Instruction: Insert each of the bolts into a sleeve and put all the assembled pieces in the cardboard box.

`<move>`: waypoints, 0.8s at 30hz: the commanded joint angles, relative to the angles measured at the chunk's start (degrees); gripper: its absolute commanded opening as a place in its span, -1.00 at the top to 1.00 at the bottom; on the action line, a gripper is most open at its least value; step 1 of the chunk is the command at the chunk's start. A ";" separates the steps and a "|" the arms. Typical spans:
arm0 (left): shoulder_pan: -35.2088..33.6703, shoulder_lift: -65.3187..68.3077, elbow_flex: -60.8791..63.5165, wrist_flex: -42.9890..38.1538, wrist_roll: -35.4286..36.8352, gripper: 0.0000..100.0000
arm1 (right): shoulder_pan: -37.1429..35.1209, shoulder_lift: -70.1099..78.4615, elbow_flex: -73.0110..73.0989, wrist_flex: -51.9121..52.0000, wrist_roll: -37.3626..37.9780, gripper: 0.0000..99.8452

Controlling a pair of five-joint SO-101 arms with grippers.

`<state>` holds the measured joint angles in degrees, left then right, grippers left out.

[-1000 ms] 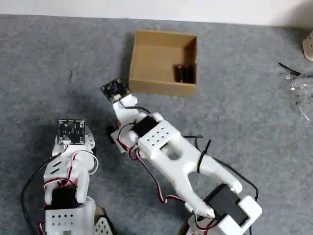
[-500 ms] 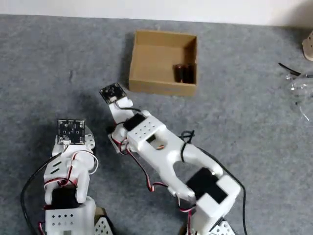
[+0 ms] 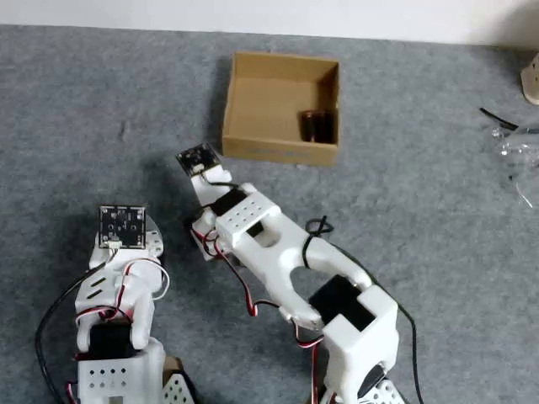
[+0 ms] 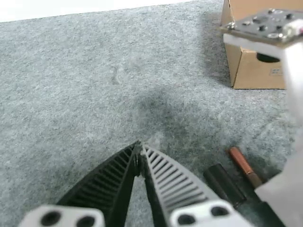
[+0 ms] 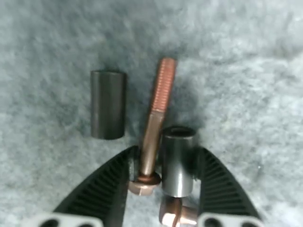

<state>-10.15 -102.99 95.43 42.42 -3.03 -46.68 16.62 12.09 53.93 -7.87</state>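
We count two white arms on the grey, carpet-covered bench [image 3: 438, 219]: the left arm [image 3: 114, 303] at the near left of the high view, and the right arm [image 3: 286, 261] stretched across the middle. Loose on the bench we count two copper-coloured threaded metal bolts and two dark cylindrical sleeves. The right end effector [image 5: 166, 150] is spread open low over the bench. Its fingers stand either side of the first bolt [image 5: 154, 123] and the nearer sleeve [image 5: 177, 163], which lie side by side. We cannot tell whether the fingers press on them. The second bolt [image 5: 173, 215] shows just its hex head at the end of that sleeve and is cut off by the frame edge, so its shank is hidden and we cannot say whether it sits inside. The other sleeve [image 5: 108, 104] lies by itself, near the first bolt's threaded end but apart from it. The left end effector [image 4: 141, 150] is closed, tips together, gripping nothing, over bare bench. The one open brown cardboard box [image 3: 244, 147] stands at the far side, well apart from the loose pieces. In one corner of it stand dark cylinders [image 3: 318, 126], two as far as we can make out, too small to tell more. At the right edge lies a tangle of clear plastic and black wire [image 3: 509, 139], partly cut off.
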 commanded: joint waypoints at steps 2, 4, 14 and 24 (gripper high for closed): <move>0.13 -0.40 -1.10 -1.49 0.44 0.99 | 1.36 -0.48 -1.54 1.80 -0.62 0.72; 0.13 -0.40 -1.10 -1.49 0.44 0.99 | 1.36 -0.48 -1.54 1.80 -0.62 0.80; 0.13 -0.40 -1.10 -1.49 0.35 0.99 | 1.27 -7.43 -1.36 1.80 0.09 0.93; 0.13 -0.40 -1.01 -1.49 0.35 0.99 | 1.36 -22.29 1.63 3.30 5.89 0.99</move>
<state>-10.15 -102.99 95.43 42.42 -3.03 -46.15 -0.79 13.49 56.48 -3.65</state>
